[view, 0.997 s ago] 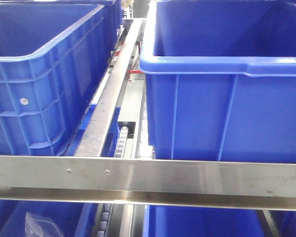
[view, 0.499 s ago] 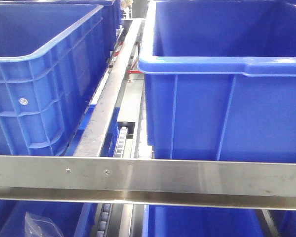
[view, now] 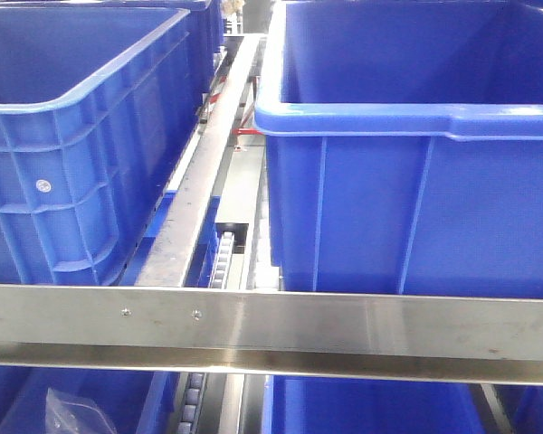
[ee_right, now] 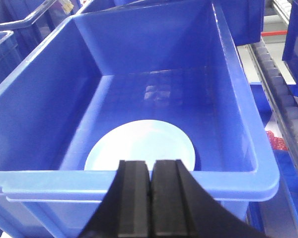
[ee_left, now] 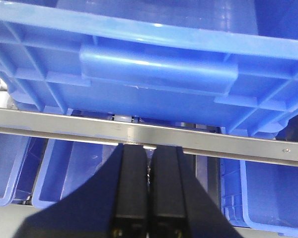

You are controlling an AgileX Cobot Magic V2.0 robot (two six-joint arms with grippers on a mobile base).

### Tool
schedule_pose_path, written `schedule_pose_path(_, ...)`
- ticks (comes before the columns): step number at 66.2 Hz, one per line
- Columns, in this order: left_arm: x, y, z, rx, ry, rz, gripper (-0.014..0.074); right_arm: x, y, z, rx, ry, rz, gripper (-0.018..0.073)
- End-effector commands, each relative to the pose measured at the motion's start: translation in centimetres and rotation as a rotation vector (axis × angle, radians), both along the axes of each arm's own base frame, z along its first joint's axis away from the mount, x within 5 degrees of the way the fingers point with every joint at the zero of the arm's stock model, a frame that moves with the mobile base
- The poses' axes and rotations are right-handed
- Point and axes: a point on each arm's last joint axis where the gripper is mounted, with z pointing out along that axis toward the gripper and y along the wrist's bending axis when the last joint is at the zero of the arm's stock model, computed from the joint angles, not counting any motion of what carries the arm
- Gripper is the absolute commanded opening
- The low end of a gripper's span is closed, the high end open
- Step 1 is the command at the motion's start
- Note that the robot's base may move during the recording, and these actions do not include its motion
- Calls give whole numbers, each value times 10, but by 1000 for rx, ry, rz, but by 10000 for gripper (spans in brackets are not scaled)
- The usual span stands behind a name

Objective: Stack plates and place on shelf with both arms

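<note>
Lying flat in a blue bin (ee_right: 238,94), a pale plate (ee_right: 139,146) rests on the floor. The right gripper (ee_right: 150,198) and left gripper (ee_left: 149,188) each have fingers pressed together, holding nothing.

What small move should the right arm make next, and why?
Probably draw the right gripper back and up from the blue bin, if the stacking is already done. Its jaws are shut and hold nothing, and a pale plate lies flat on the bin floor just beyond them. Whether that is one plate or two stacked cannot be told from this view.
</note>
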Motion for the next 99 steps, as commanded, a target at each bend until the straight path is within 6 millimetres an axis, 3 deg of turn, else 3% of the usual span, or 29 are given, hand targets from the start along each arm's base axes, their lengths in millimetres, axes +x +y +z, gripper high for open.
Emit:
schedule_pose_path(1,5,-1,16,-12,-102,-8,83,0,0,18,1,-113,5,48)
schedule_pose_path(11,6,-1,16,-12,-101,-8,83,-9,0,6,2,-131,5,48)
schedule_pose_path(27,6,-1,16,-12,-101,-8,83,-21,-1,-56,1,-117,6,48)
schedule_pose_path(36,6,-1,16,-12,-101,-8,83,-24,-3,-78,-1,-153,-36,48)
schedule_pose_path(50,6,-1,15,-12,-98,-8,83,-23,-8,-79,1,-139,-113,48)
schedule_pose_path(99,6,-1,15,-12,-98,-8,83,-23,-8,-79,0,-139,-115,48)
